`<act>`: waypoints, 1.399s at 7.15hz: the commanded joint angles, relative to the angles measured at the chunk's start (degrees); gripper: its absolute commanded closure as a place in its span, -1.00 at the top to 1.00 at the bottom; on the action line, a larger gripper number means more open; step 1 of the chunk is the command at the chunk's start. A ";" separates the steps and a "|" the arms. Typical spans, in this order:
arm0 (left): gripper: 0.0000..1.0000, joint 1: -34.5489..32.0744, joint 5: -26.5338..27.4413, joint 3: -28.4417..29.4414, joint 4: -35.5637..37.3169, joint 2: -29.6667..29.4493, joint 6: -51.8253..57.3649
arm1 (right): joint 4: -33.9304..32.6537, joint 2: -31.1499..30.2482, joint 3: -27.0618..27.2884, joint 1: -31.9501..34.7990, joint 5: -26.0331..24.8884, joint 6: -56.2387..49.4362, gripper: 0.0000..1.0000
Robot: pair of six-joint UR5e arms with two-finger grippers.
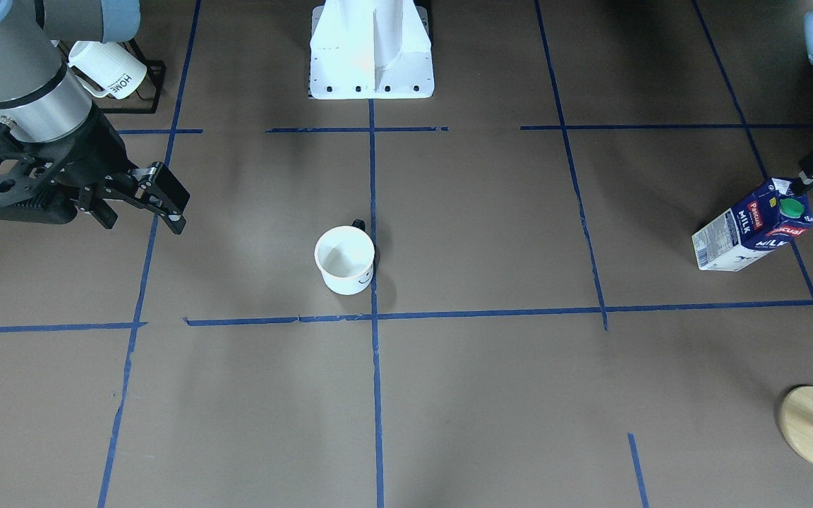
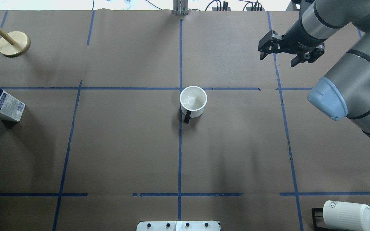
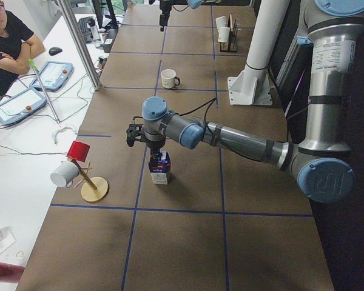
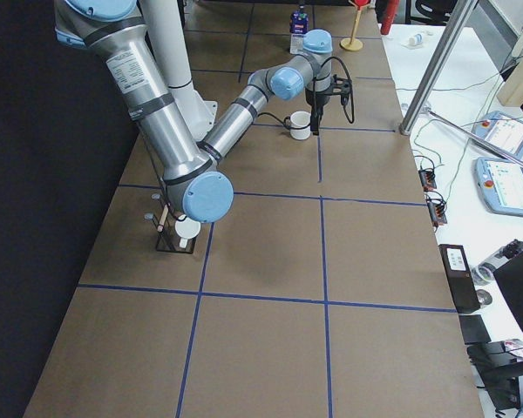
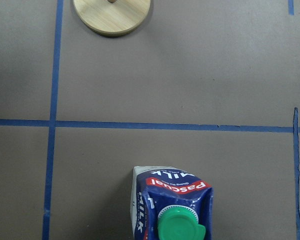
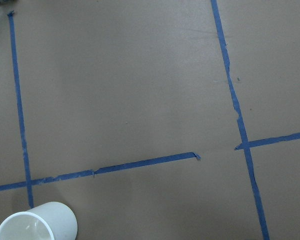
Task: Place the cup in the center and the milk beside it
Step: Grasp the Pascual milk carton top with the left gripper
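Nearest my left wrist camera is the milk carton (image 5: 172,205), its green screw cap (image 5: 180,227) at 6 o'clock in that view and a round wooden stand base (image 5: 111,15) at 11 o'clock from it. My left pincer (image 1: 809,178) hangs right at the carton's top, its fingers wide open. In the overhead view the smiley cup (image 2: 193,102) stands upright at 5 o'clock of the center tape crossing (image 2: 180,88), just beside it, with its black handle at 7 o'clock. The carton stands at 9 o'clock from the cup, well apart, at that view's left edge. My right pincer (image 2: 277,61) hovers at 2 o'clock from the cup, fingers spread and holding nothing.
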 commanded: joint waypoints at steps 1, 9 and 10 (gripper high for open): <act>1.00 2.01 0.02 1.23 -0.62 0.17 -0.48 | 0.01 -0.01 -0.02 0.14 0.00 -0.03 1.00; -0.17 3.60 0.19 3.53 -0.44 -0.62 -0.48 | 0.18 -0.72 -0.02 0.22 0.09 -0.03 1.00; -0.50 3.60 0.37 3.18 -0.44 -0.71 -0.48 | 0.27 -0.98 -0.02 0.22 0.09 -0.03 1.00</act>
